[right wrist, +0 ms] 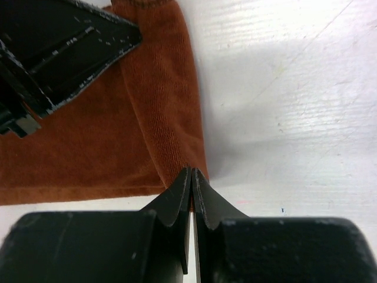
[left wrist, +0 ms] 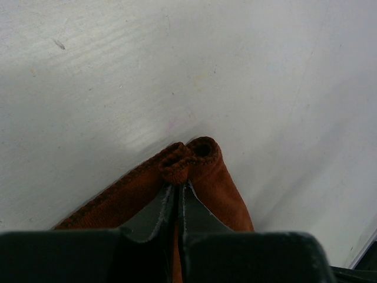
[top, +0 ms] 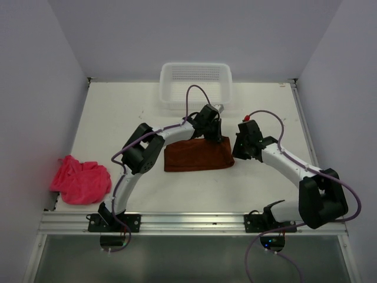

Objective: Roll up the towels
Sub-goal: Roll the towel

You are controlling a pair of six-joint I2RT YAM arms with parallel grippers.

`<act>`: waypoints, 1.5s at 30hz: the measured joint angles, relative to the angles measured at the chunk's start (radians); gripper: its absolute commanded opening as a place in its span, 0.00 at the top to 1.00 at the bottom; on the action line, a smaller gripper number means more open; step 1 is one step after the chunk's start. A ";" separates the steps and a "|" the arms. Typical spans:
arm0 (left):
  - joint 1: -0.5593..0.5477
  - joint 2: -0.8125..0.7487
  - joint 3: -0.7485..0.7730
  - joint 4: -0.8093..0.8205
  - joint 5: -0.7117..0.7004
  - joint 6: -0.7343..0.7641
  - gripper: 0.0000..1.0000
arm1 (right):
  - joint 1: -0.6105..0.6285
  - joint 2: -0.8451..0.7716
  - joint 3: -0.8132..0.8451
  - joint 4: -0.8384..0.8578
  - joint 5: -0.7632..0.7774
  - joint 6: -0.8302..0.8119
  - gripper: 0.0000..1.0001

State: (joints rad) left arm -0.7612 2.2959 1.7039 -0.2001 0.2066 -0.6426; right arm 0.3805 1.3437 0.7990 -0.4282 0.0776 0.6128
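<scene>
The bright pink towel [top: 80,180] lies crumpled at the table's 9 o'clock edge, well apart from both claws. The rust-brown towel [top: 198,157] lies mid-table as a flat folded band. The left gripper [left wrist: 178,187] is pinched tight on its curled far corner, at 1 o'clock. The right gripper [right wrist: 192,174] is nipped closed on its 3 o'clock end. The white table [top: 118,112] is scuffed, between pale walls [top: 35,88]; a white mesh basket [top: 166,88] stands at 12 o'clock.

I can read no text, label, brand or number anywhere. The rust-brown towel [top: 197,158], the white basket [top: 165,88] and the table [top: 265,109] show me none.
</scene>
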 measured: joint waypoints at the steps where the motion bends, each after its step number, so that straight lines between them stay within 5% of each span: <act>1: 0.000 0.000 0.000 0.000 0.000 0.000 1.00 | 0.000 0.002 -0.006 0.003 -0.011 0.001 0.95; 28: 0.001 -0.002 -0.005 0.003 0.002 0.000 0.99 | 0.027 0.157 -0.054 0.184 -0.100 0.017 0.96; 38: 0.014 -0.043 -0.031 -0.007 0.001 0.010 0.71 | 0.027 0.168 -0.061 0.223 -0.100 0.017 0.96; 45: 0.021 -0.091 -0.043 -0.008 0.002 0.011 0.66 | 0.027 0.168 -0.064 0.228 -0.100 0.017 0.96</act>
State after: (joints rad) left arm -0.7403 2.2051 1.6611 -0.2081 0.2081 -0.6319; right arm 0.4076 1.5120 0.7353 -0.2001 -0.0227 0.6296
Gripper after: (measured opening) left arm 0.343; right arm 0.048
